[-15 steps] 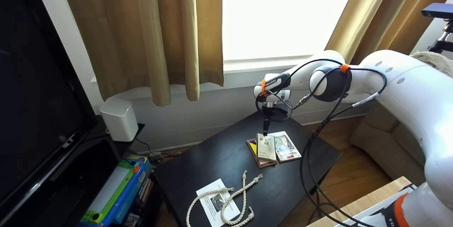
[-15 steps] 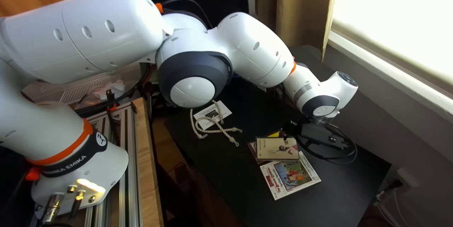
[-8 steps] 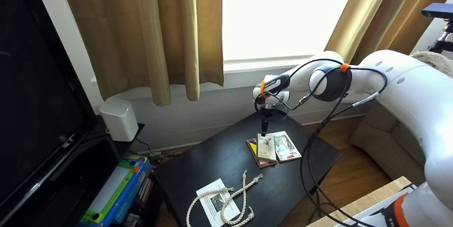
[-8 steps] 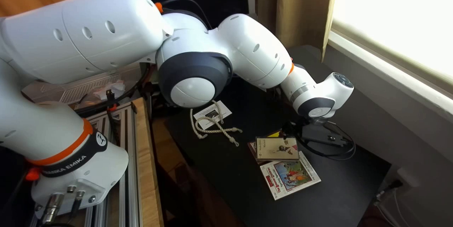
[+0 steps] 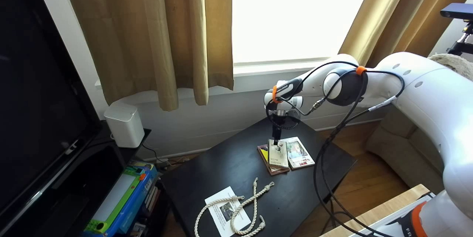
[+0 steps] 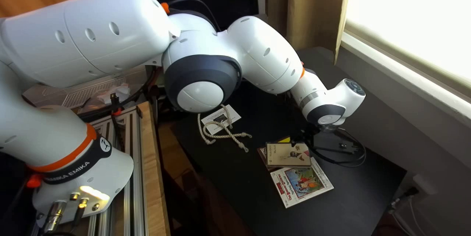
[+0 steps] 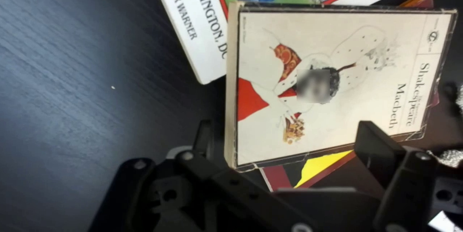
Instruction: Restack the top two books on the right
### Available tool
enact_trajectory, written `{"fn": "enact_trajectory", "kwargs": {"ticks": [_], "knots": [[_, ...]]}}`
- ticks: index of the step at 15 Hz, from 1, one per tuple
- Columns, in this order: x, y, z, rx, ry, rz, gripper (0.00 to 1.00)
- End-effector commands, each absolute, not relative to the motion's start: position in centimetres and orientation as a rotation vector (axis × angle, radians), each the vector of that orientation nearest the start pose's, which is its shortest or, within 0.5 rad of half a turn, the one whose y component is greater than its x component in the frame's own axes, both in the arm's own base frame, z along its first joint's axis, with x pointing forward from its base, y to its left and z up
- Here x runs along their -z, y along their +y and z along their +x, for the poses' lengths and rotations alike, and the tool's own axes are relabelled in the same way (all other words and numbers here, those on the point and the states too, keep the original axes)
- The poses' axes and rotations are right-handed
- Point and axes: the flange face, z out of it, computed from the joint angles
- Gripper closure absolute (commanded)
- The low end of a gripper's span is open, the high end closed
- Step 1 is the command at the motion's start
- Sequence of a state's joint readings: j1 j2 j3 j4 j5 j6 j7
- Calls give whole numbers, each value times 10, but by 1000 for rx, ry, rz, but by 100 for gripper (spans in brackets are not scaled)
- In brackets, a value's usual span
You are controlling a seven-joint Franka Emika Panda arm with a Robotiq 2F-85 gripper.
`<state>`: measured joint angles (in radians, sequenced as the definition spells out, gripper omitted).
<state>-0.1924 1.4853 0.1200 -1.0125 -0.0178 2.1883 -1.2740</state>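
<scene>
On top of the small pile lies the pale cream book (image 5: 278, 155) with a printed figure on its cover (image 7: 340, 112). Under it a darker maroon-brown book with a yellow patch (image 7: 323, 168) sticks out at the side; how the covers between them lie is mostly hidden. My gripper (image 7: 291, 141) stands open, pointing down over the window-side end of the pile (image 5: 276, 142). In the wrist view its left finger (image 7: 203, 139) shows over the table beyond the cream book's edge, while the right finger (image 7: 379, 148) overlaps its lower right side. Nothing is held; contact cannot be judged.
A white picture book (image 6: 301, 188) lies flat right against the pile, its edge overlapped in the wrist view. Elsewhere on the dark table (image 5: 207, 170) are a cream rope (image 5: 257, 194) and a white printed sheet (image 5: 217, 213). The window wall (image 5: 207, 129) rises behind the table.
The gripper has come down a little and shifted slightly over the end of the pile. Its jaws stay apart, and the books have not moved.
</scene>
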Motion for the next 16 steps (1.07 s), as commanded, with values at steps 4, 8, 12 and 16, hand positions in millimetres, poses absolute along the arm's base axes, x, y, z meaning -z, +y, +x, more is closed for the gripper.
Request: {"fn": "enact_trajectory", "kwargs": {"ticks": [4,8,12,16], "knots": [[120,-66,658,-167,-1483,-2444,0],[123,-65,658,-101,-1438,-2500,0],[129,-60,650,-122,-1402,-2490,0],[131,-62,649,-135,-1394,-2503,29]]}}
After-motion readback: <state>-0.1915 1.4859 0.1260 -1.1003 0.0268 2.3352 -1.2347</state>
